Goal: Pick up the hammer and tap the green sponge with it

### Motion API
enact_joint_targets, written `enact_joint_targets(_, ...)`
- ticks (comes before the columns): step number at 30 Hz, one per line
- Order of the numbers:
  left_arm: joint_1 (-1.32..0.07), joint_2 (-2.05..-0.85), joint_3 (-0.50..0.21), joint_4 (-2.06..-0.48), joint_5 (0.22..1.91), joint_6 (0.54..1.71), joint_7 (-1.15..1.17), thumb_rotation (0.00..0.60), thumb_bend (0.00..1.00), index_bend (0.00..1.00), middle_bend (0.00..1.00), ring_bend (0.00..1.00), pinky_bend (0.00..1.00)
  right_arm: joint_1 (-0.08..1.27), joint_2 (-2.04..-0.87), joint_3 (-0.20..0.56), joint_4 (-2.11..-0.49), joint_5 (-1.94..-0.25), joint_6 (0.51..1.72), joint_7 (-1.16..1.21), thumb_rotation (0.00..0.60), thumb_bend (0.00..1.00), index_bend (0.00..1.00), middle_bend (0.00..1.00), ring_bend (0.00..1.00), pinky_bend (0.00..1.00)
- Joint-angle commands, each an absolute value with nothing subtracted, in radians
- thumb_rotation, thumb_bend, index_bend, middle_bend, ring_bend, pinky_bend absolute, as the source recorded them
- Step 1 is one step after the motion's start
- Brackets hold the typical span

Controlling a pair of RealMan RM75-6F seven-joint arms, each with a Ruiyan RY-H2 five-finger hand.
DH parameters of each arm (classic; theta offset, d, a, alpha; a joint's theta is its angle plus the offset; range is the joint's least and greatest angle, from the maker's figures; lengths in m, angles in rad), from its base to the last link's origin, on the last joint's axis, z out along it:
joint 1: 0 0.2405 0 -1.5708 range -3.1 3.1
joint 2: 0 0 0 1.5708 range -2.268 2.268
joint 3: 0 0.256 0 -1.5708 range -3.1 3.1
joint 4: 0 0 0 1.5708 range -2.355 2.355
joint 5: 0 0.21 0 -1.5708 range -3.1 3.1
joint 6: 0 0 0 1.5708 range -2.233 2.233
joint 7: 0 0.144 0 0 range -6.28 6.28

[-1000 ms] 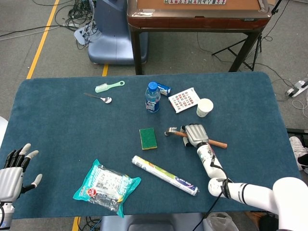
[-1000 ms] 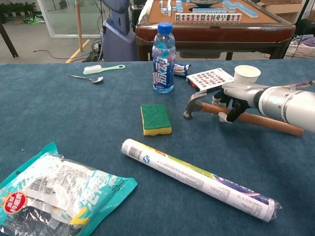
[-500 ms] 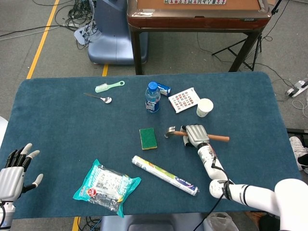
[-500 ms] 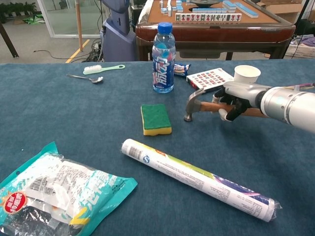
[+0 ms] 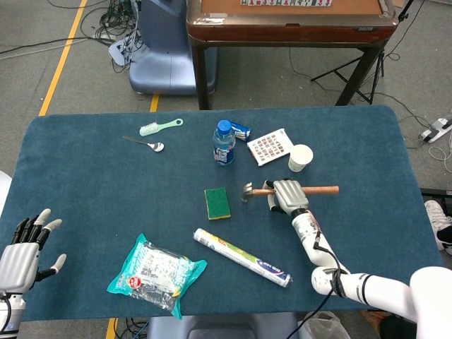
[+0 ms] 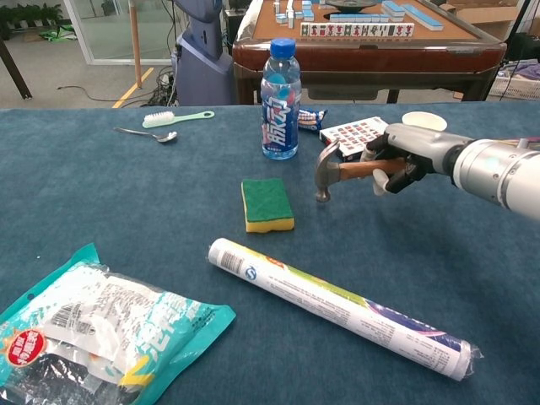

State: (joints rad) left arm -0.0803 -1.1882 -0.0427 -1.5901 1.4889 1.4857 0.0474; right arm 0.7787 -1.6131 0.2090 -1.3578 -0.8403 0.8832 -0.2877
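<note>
Water bottle (image 5: 224, 143), spoon (image 5: 145, 143), paper cup (image 5: 301, 157).

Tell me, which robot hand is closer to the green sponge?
The right. The right hand holds the hammer just to the side of the green sponge. The left hand is far off at the table's other edge, holding nothing.

The worktop (image 5: 99, 183) wears matt, napped blue cloth. The hammer (image 6: 333, 171) has a dull grey metal head and a smooth wooden handle. The sponge (image 6: 267, 203) is rough green scouring pad over yellow foam. The spoon (image 5: 150, 145) is shiny metal. The bottle (image 6: 280, 99) is clear glossy plastic. The packet (image 5: 155, 272) is crinkly, glossy film.
</note>
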Motion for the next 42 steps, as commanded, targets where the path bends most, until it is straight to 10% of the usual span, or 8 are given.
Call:
enact_joint_targets(1, -0.081, -1.187, -0.043, -1.593, 1.489, 1.484, 0.051, 0.600, 0.25, 0.20, 0.04, 0.01, 0.01, 0.777, -1.605, 0.214, -1.361, -0.856, 0.876, -0.272, 0.600, 0.91, 0.55, 0.66, 0.47, 0.33)
enact_joint_targets(18, -0.072, -1.176, -0.039, -1.619, 1.488, 1.500, 0.064, 0.600, 0.25, 0.20, 0.04, 0.01, 0.01, 0.799, -1.523, 0.248, -1.451, -0.951, 0.820, -0.187, 0.600, 1.00, 0.65, 0.77, 0.70, 0.81)
enact_joint_targets(42, -0.050, -1.172, -0.031, -1.624, 1.495, 1.527, 0.069, 0.600, 0.25, 0.20, 0.04, 0.01, 0.01, 0.835, -1.589, 0.227, -1.429, -1.077, 0.885, -0.201, 0.600, 1.00, 0.66, 0.80, 0.73, 0.83)
